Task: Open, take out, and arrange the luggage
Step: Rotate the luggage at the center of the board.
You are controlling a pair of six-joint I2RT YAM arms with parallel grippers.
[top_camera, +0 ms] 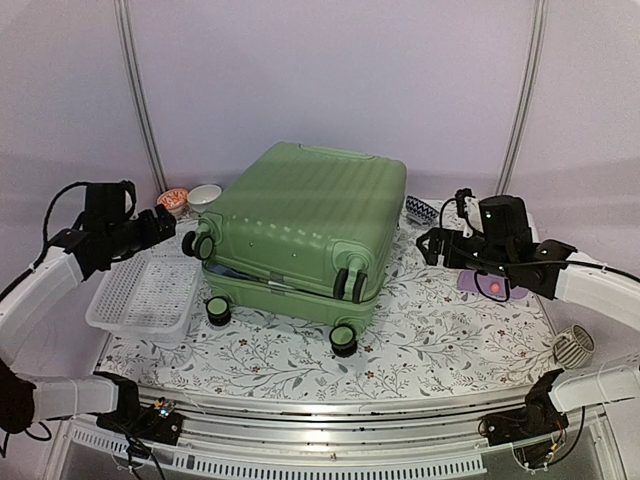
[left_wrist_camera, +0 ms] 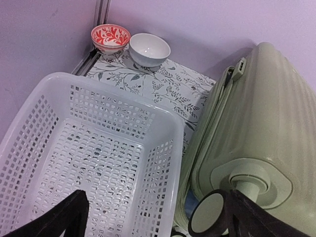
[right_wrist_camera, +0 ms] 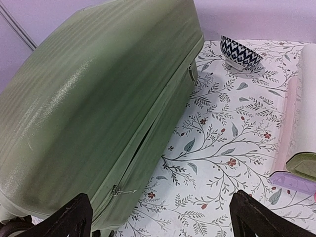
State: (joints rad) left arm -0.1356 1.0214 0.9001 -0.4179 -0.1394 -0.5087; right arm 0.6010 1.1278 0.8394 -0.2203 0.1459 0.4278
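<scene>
Hovering beside the suitcase (top_camera: 300,225), left fingers (top_camera: 165,225) and right fingers (top_camera: 430,245) gape empty; better lift its lid evenly from both sides.

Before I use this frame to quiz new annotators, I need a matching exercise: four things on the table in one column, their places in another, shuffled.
Things
1. luggage
2. basket
3. red-patterned bowl
4. blue-patterned bowl

Places, as the top camera sees them
a. far left corner
b. middle of the table
c. right of the luggage, at the back
d. just left of the luggage

Pairs: 1-b, 2-d, 3-a, 4-c
</scene>
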